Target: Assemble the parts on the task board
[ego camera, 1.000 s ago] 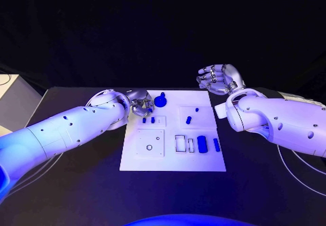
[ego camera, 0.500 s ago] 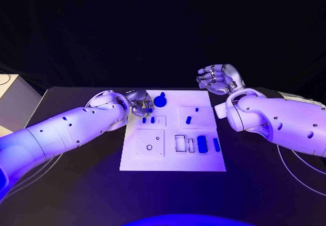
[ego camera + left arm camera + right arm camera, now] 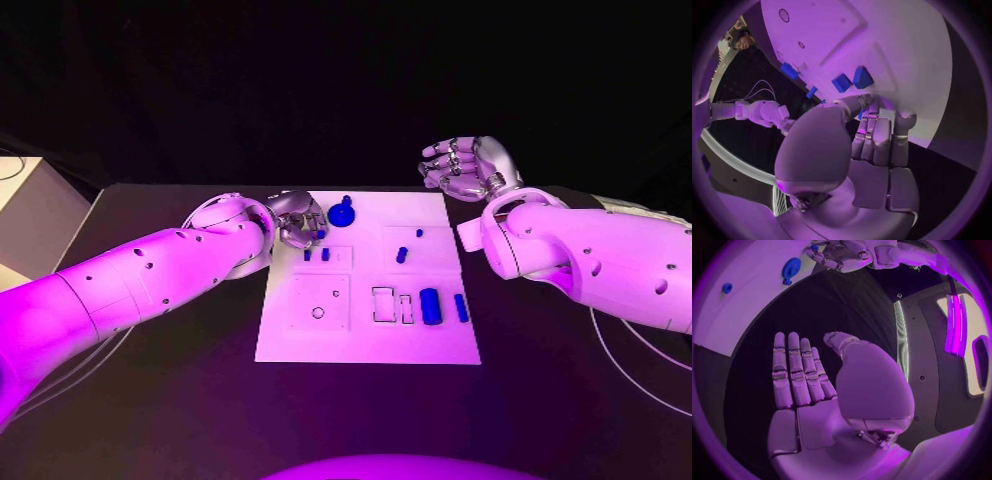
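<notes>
— What could go wrong from here?

— My left hand (image 3: 296,219) sits at the far left corner of the task board (image 3: 368,340), fingers curled down close to the two small blue pegs (image 3: 315,254) and the round blue knob (image 3: 342,212). If I close a little off, I judge I could tip a peg or nudge the board itself across the black table (image 3: 173,400).

— Are you holding anything?

— I cannot tell; in my left wrist view the fingers (image 3: 873,137) bunch over the board's edge and hide whatever may be under them.

— And the other hand?

— My right hand (image 3: 464,165) hangs beyond the board's far right corner, palm open, fingers (image 3: 795,372) straight and side by side, empty. The longer blue parts (image 3: 430,300) lie untouched near the board's right side.
</notes>
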